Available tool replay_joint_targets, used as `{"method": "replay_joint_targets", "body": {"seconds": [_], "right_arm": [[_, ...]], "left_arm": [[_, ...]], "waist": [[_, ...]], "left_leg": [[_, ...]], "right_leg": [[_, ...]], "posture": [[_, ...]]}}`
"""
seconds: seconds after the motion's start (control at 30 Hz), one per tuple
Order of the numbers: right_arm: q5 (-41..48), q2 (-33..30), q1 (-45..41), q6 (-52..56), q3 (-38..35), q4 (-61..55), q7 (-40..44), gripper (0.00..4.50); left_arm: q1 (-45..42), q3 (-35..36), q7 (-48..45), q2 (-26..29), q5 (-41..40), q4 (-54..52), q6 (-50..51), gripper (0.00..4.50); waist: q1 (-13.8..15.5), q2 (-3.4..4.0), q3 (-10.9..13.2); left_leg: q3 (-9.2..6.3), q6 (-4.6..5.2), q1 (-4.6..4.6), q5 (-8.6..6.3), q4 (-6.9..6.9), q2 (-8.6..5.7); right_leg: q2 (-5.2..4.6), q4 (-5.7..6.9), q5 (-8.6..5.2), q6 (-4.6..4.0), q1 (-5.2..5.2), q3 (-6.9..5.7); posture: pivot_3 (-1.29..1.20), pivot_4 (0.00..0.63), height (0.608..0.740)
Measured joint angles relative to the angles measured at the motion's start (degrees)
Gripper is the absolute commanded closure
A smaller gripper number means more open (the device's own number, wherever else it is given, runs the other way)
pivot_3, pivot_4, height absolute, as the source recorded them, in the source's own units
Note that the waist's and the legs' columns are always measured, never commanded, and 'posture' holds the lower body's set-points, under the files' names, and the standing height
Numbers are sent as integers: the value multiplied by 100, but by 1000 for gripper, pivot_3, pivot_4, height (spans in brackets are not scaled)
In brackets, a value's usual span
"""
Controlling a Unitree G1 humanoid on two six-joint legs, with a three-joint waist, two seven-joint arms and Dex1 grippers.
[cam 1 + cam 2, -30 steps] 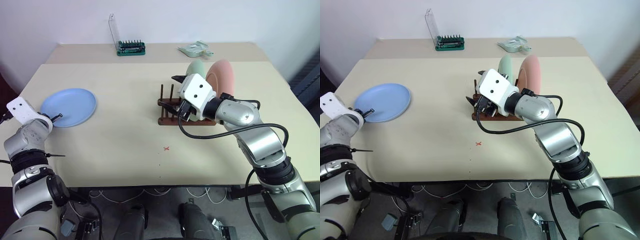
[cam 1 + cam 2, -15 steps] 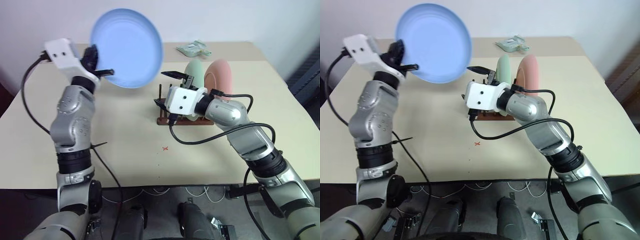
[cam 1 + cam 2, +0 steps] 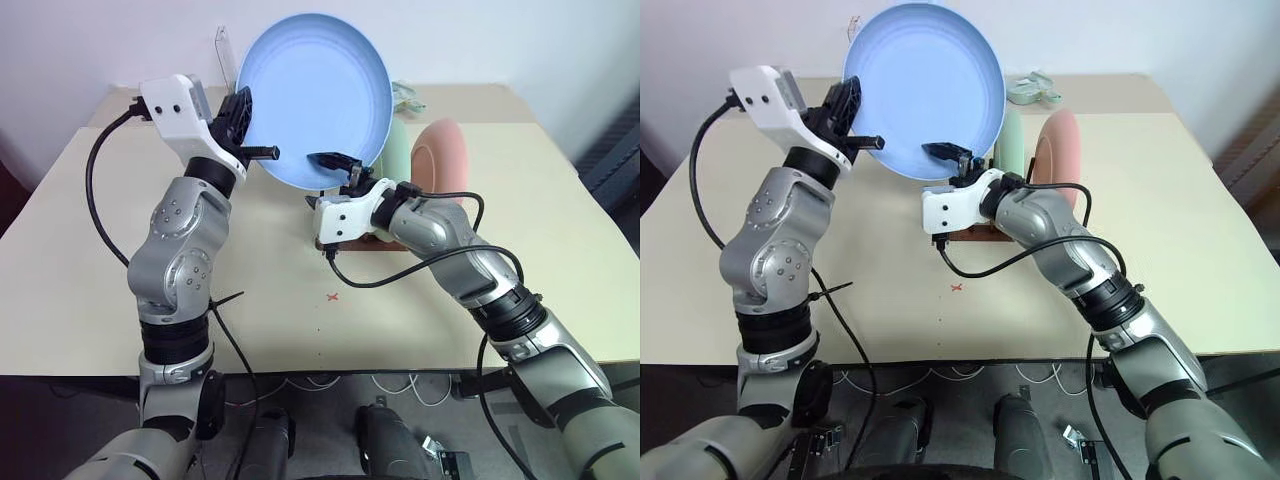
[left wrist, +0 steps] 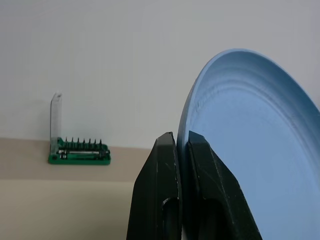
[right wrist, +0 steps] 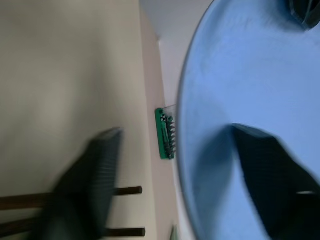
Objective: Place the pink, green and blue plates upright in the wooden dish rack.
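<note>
The blue plate is held up in the air, nearly upright, above the wooden dish rack. My left gripper is shut on its rim at the plate's left side. From below, my right gripper is open and straddles the plate's lower rim, one finger on the plate's face and the other behind it, with a gap still showing. The green plate and the pink plate stand upright in the rack behind my right arm, which hides much of the rack.
A green tool holder with a clear lid stands at the table's far edge. A pale packet lies at the back right. A small red cross marks the tabletop in front of the rack.
My left arm lifted the blue plate off the table and carried it right, over the rack. My right gripper rolled and came around the plate's lower rim, its fingers narrowing.
</note>
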Motion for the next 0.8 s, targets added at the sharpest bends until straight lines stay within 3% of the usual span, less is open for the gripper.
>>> {"method": "replay_joint_targets", "body": {"seconds": [0.07, 0.13, 0.23, 0.33, 0.47, 0.57, 0.7, 0.8], "right_arm": [[-67, 30, -9, -81, -11, 4, -48, 3705], [-128, 56, -9, -147, -29, 4, -76, 4461], [-198, 90, -9, -222, -41, 6, -70, 4461], [-227, 124, -8, -249, -41, -3, -60, 4500], [-236, 150, 61, -213, -44, 0, -34, 4500], [-221, 210, 71, -209, -47, -1, -2, 4500], [-53, 399, 80, -199, -171, -11, 47, 4500], [397, 778, 88, 19, -380, -34, 94, 4500]], "left_arm": [[3, 49, 7, 22, -6, 0, 0, 4500], [4, 161, 31, 25, -18, 22, 1, 4500], [7, 237, 22, 10, -59, 38, 0, 4500], [7, 264, 8, 11, -60, 58, -9, 3529], [-30, 487, 83, -36, -143, 210, -125, 1603], [-308, 1072, 377, -104, -178, 493, -653, 173], [-645, 1702, 716, 445, 53, 977, -1368, 76], [-396, 1882, 597, 953, 259, 1435, -1555, 76]], "waist": [[6, 0, 0], [5, 0, 0], [11, 0, 0], [13, 0, 0], [-2, 0, 0], [-11, -1, 0], [-15, 0, 0], [-6, 0, 0]], "left_leg": [[0, 0, 0, 0, 0, 0], [0, 0, 0, 0, 0, 0], [0, 0, 0, 0, 1, -1], [-1, -1, 0, 0, 1, -1], [-1, -1, 1, 0, 0, 0], [0, -2, 0, 1, -1, 3], [0, -4, 3, 2, -2, 2], [-1, -4, 3, 2, -2, 2]], "right_leg": [[0, 0, 0, 0, 1, 0], [0, -1, 0, 0, 1, 0], [0, -1, 0, 0, 2, 0], [0, -2, 0, 0, 2, 0], [0, -1, 0, 0, 1, 0], [2, -1, 1, -2, -1, 0], [3, -1, 1, -3, 0, 0], [3, -1, 1, -2, 2, -1]], "posture": [[0, 150, 740], [0, 150, 740], [0, 150, 740], [0, 150, 740], [0, 150, 740], [0, 150, 740], [0, 150, 740], [0, 150, 740]]}}
